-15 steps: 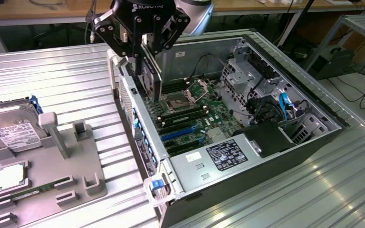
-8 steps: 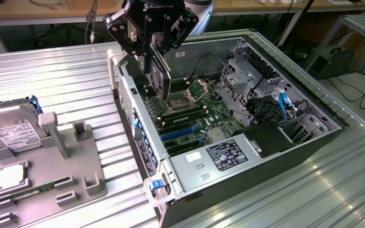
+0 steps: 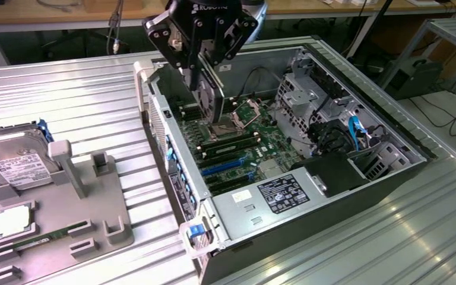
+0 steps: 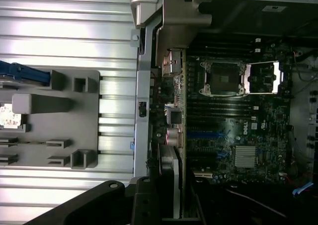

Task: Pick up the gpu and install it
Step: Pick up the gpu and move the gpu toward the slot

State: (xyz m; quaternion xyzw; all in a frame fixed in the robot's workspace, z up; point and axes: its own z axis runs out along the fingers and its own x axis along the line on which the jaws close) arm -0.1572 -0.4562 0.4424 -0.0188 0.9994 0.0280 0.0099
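Exterior view, black end effector (image 3: 202,74) clenched on thin dark gpu card (image 3: 209,98), hung edgewise over open dark computer case (image 3: 331,219), silver hard drive (image 3: 18,166) aside on ribbed metal bench (image 3: 78,89), wrist view, gpu's edge just beside case's rear wall, green motherboard (image 4: 233,120) beneath

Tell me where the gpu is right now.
In the exterior view the gpu hangs upright in the gripper, over the motherboard of the open computer case, close to the case wall on the exterior view's left.
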